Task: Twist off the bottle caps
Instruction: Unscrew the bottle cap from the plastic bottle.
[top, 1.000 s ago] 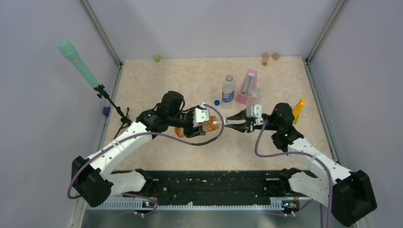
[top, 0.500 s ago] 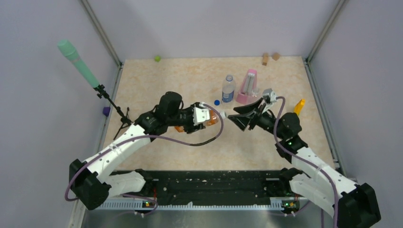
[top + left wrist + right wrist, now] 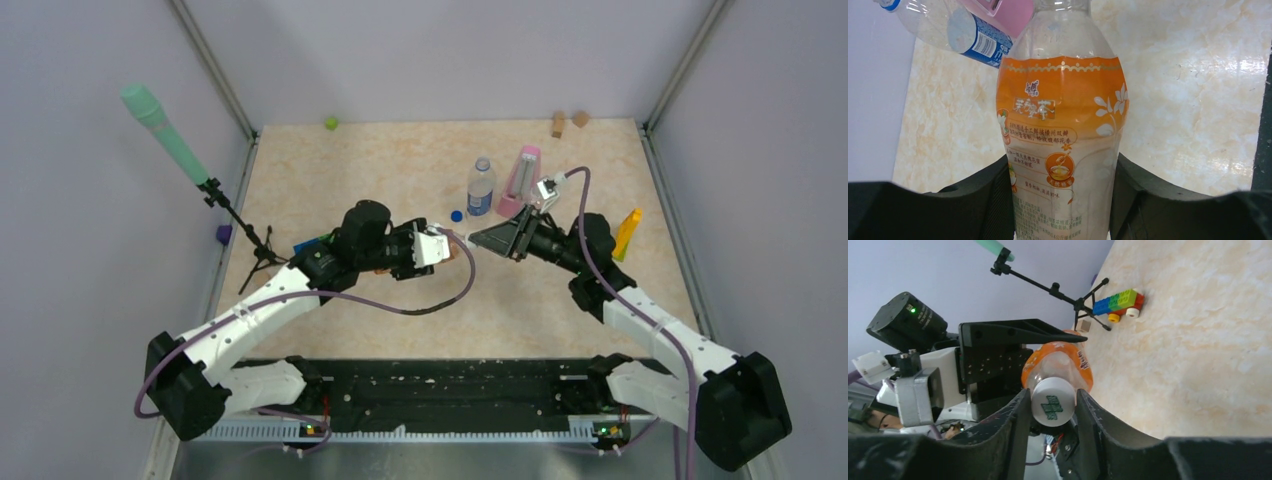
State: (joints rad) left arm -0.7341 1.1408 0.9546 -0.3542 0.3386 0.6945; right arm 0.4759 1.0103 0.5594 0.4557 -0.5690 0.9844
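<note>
My left gripper (image 3: 438, 247) is shut on the orange-labelled bottle (image 3: 1063, 125) and holds it off the table, neck pointing right. Its pads (image 3: 995, 200) press both sides of the bottle's body. My right gripper (image 3: 473, 240) meets the bottle's neck; in the right wrist view its jaws are closing on the bottle's white cap (image 3: 1053, 407), which bears a green cross. The short clear bottle with a blue label (image 3: 481, 188) stands upright behind, a dark blue cap (image 3: 456, 215) loose on the table beside it. The taller plain clear bottle is hidden.
A pink metronome (image 3: 522, 178) stands right of the blue-labelled bottle. A slim yellow object (image 3: 627, 233) is at the right. A green-headed microphone on a tripod (image 3: 240, 235) stands left, with a toy brick car (image 3: 1115, 302) near it. A green cube (image 3: 330, 123) and wooden blocks (image 3: 568, 121) lie at the back.
My right gripper has rolled around the bottle's axis while open, its wrist now higher and further back. My left gripper has shifted slightly back with the bottle.
</note>
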